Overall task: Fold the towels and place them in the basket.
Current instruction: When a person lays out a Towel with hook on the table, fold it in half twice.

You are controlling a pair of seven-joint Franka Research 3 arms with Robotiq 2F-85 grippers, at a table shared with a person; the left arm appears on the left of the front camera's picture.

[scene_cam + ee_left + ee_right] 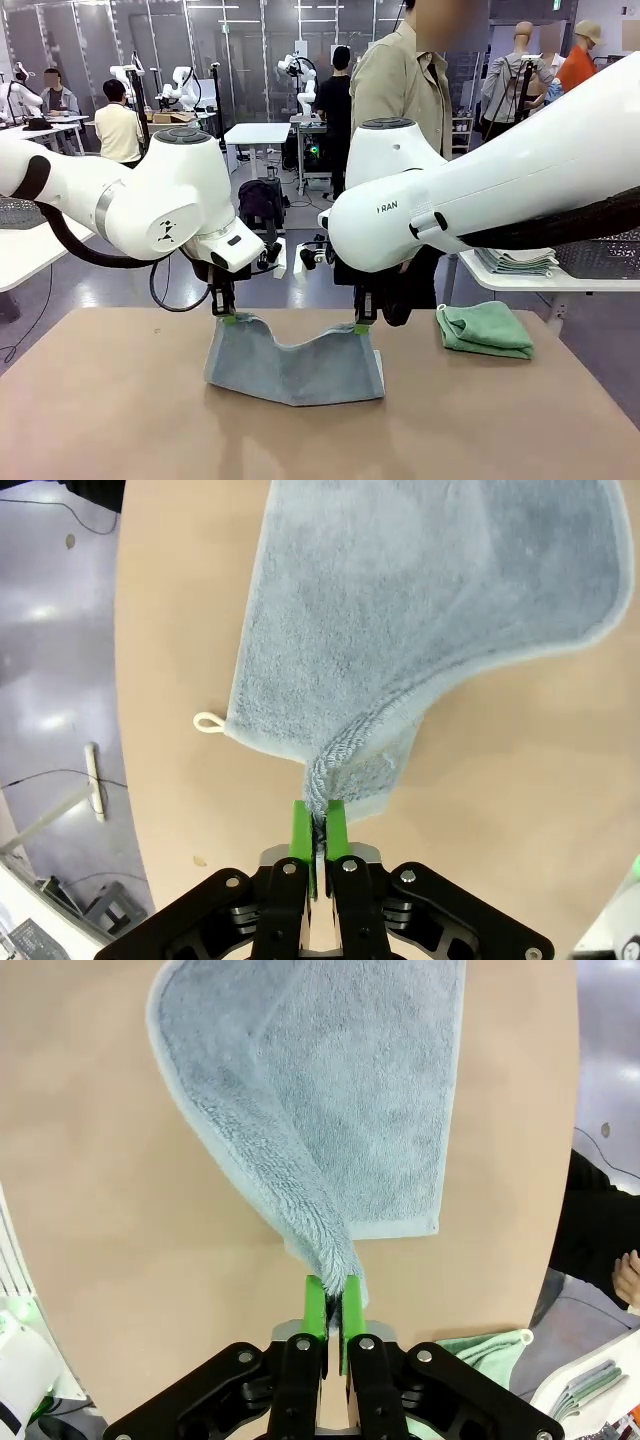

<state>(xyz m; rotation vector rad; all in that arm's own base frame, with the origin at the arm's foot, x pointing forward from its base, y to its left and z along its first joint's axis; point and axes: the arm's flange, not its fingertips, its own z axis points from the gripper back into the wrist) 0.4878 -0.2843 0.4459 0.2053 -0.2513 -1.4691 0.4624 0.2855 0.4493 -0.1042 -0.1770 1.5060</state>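
The left claw [228,315] and right claw [362,325] each pinched a raised corner of the pale blue rectangular terry-cloth towel [295,365], whose lower edge lay on the tan worktop [120,420]. Moving both corners together at equal height should keep the fold square.

The blue towel [295,368] is looped terry cloth; the table [110,420] looks smooth and matt.

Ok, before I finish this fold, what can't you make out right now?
- Front view: the dark mesh container on the side table, partly covered by the right arm and cut by the right edge; cannot tell if it is the basket.
- Front view: the folded stack beside it, too small to count.
- Right wrist view: the mint green towel, mostly behind the right claw.
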